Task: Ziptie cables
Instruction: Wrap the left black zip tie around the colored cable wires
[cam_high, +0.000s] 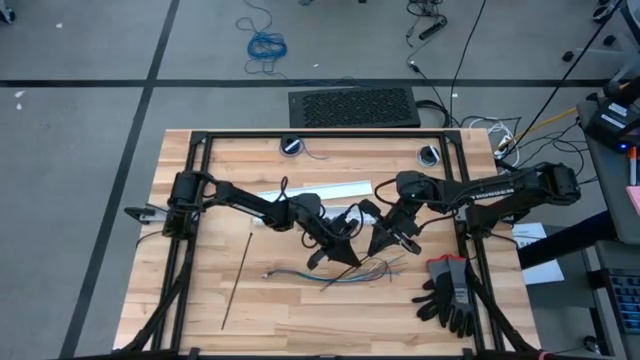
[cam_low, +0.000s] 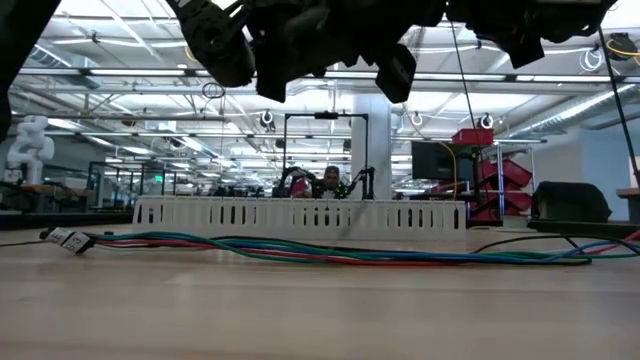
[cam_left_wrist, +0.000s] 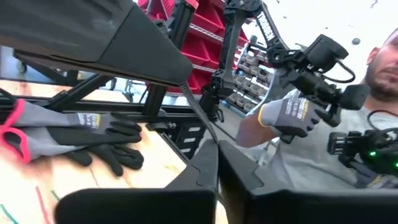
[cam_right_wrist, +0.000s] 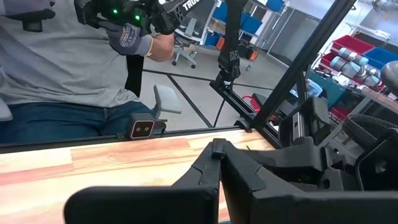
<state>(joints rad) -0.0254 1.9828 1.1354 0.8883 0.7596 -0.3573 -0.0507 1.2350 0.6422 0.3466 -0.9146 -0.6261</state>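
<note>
Overhead, both arms meet above the middle of the wooden table (cam_high: 200, 290); the left gripper (cam_high: 335, 250) hangs just over the cables (cam_high: 350, 272), its fingers (cam_left_wrist: 205, 171) pressed together with a thin black strand running up from between their tips, apparently a ziptie, though what it is cannot be told for sure; the right gripper (cam_high: 385, 240) sits just right of it, its fingers (cam_right_wrist: 214, 168) closed with nothing seen between them. The cables, thin blue, green, red and grey wires, lie loose on the near-centre of the table, running left to right. One ziptie (cam_high: 238, 277) lies straight on the wood, well left of the cables, slanting from far to near. A white slotted strip (cam_high: 330, 190) lies beyond the grippers; grey and black gloves (cam_high: 450, 295) rest near the right edge. A person's gloved hand (cam_left_wrist: 289, 115) holds a controller beyond the table.
</note>
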